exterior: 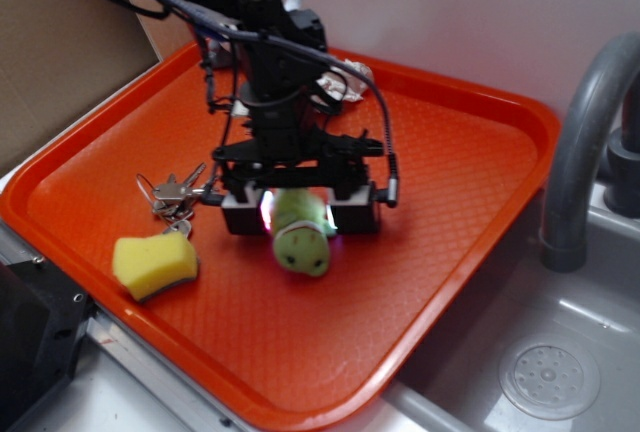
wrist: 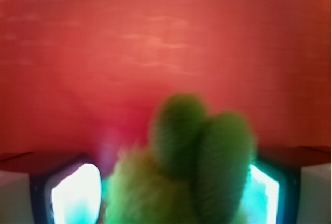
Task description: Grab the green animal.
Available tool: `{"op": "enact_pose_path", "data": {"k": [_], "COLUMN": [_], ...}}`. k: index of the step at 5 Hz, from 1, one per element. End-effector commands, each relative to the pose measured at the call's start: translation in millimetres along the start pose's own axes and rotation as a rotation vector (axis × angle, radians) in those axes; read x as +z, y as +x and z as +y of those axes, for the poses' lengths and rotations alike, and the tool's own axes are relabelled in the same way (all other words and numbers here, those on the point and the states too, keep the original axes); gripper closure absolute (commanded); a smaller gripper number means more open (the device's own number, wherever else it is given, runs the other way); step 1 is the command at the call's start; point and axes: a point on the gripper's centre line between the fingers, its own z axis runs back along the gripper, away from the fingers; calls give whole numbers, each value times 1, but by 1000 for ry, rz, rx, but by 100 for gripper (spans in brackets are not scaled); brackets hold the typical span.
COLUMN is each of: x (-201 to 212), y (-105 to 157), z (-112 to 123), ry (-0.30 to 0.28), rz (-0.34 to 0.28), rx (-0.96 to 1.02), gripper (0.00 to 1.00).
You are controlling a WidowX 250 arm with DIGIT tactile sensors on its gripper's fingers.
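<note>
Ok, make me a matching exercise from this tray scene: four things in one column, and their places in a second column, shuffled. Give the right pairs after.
Things:
1. green animal
2. yellow sponge
3. keys
4. faucet

Places:
A. off the tray, over the sink on the right
B. between the fingers of the gripper
C. near the tray's left front edge, apart from the gripper
D. on the tray just left of the gripper, behind the sponge

Pairs: 1-B, 2-C, 3-D, 4-A
</note>
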Motion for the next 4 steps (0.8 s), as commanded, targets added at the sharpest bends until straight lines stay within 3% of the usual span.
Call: {"op": "enact_pose_path", "data": {"k": [1, 2, 3, 4], "x": [-27, 22, 70, 121], "y": [-18, 2, 42, 63], "z": [10, 21, 42, 65], "ry": [56, 6, -101, -152], "rz": [-41, -46, -24, -43], "rx": [-57, -28, -84, -127], "gripper": [100, 100, 100, 100]}}
